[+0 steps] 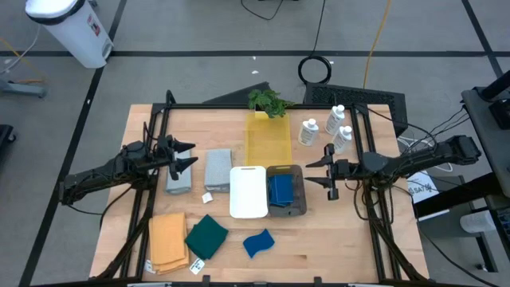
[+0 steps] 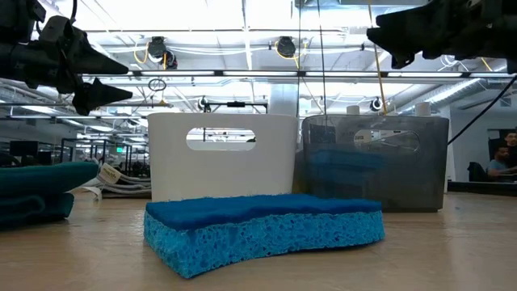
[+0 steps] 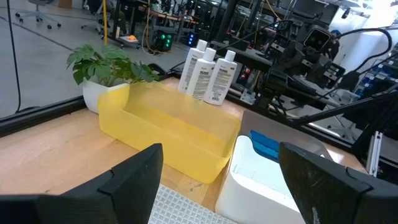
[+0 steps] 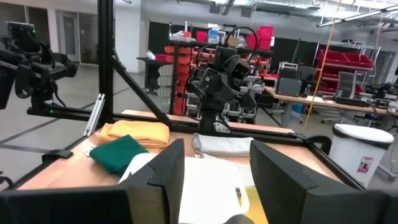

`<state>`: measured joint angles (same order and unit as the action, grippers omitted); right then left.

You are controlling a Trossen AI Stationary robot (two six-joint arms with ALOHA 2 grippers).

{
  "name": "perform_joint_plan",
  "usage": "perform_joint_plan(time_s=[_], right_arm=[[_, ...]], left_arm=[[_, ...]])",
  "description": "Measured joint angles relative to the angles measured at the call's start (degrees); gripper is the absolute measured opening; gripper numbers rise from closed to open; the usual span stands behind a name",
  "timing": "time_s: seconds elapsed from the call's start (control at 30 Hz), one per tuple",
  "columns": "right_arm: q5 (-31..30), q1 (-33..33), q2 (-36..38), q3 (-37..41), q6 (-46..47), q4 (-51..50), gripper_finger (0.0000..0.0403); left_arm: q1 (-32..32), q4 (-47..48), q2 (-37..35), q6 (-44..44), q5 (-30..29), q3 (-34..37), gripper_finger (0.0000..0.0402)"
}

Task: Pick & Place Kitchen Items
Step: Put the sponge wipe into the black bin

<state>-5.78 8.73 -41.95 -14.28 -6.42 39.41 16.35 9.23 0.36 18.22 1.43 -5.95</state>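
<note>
One blue sponge (image 1: 258, 241) lies flat on the table near the front edge, close in the low view (image 2: 262, 228). More blue sponges (image 1: 280, 190) lie in the grey see-through bin (image 1: 296, 209). Two grey cloths (image 1: 217, 169) (image 1: 178, 182), an orange-tan cloth (image 1: 167, 241) and a dark green cloth (image 1: 206, 237) lie on the left half. Three white bottles (image 1: 335, 117) stand at the back right. My left gripper (image 1: 188, 158) is open and empty above the grey cloths. My right gripper (image 1: 325, 171) is open and empty, just right of the grey bin.
A white bin (image 1: 249, 191) stands beside the grey bin, and a yellow bin (image 1: 267, 139) behind them. A leafy plant (image 1: 267, 102) stands at the table's far edge. Black frame rails (image 1: 151, 135) run along both sides. Bare wood (image 1: 335, 239) shows at the front right.
</note>
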Motion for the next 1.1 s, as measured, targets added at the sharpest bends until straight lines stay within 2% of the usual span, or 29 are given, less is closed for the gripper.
perform_joint_plan(time_s=[0.27, 1.1], right_arm=[[0.0, 0.0, 6.5, 0.0, 1.4, -8.6, 0.0147], [-0.1, 0.0, 19.4, 0.0, 1.7, -25.4, 0.0141]], left_arm=[[0.0, 0.0, 0.0, 0.0, 0.0, 0.0, 0.0324], [0.0, 0.0, 0.0, 0.0, 0.0, 0.0, 0.0324]])
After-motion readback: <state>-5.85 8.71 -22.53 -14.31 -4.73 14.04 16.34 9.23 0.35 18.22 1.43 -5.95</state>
